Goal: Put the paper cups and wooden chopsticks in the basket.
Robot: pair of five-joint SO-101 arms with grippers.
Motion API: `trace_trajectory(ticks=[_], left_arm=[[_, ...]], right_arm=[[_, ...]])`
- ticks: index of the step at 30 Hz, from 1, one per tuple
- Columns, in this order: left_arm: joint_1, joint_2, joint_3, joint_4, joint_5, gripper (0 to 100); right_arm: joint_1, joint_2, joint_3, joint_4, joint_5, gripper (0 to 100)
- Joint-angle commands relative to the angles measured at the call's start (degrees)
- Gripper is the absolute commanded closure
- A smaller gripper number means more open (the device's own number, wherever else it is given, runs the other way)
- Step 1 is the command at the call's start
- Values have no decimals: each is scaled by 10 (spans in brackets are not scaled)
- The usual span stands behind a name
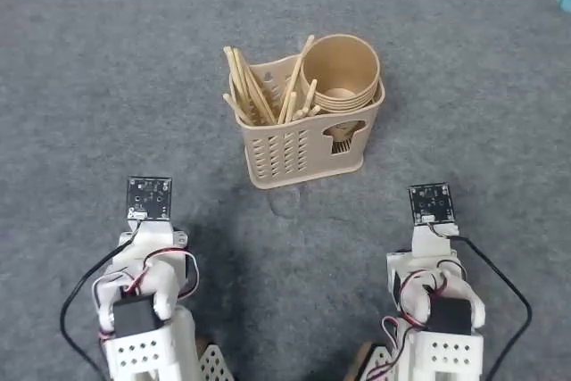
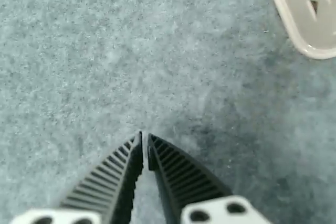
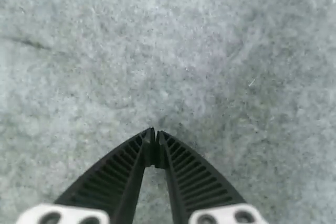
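Inside the basket (image 1: 303,144), stacked paper cups (image 1: 342,64) beside wooden chopsticks (image 1: 250,86), propped upright by its walls. Apart from it, left gripper (image 2: 144,136) and right gripper (image 3: 155,131) clenched on nothing, seemingly parked.

Basket (image 2: 308,24) mostly beyond view's edge

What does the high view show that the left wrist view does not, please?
High view, not the left wrist's: stacked paper cups and wooden chopsticks standing inside the basket, plus the left arm and right arm. Left wrist view, not the high one: the left gripper, its fingers shut and empty above the mat. Both: the grey mat and the basket's base.
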Motion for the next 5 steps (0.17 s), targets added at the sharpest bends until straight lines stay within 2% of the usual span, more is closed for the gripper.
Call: trace_trajectory(ticks=[1,5], left_arm=[[-2,-4,-1,3,-4,987],[-2,-4,-1,3,-4,987]], right_arm=[[8,-1,9,-11,6,991],[8,-1,9,-11,6,991]])
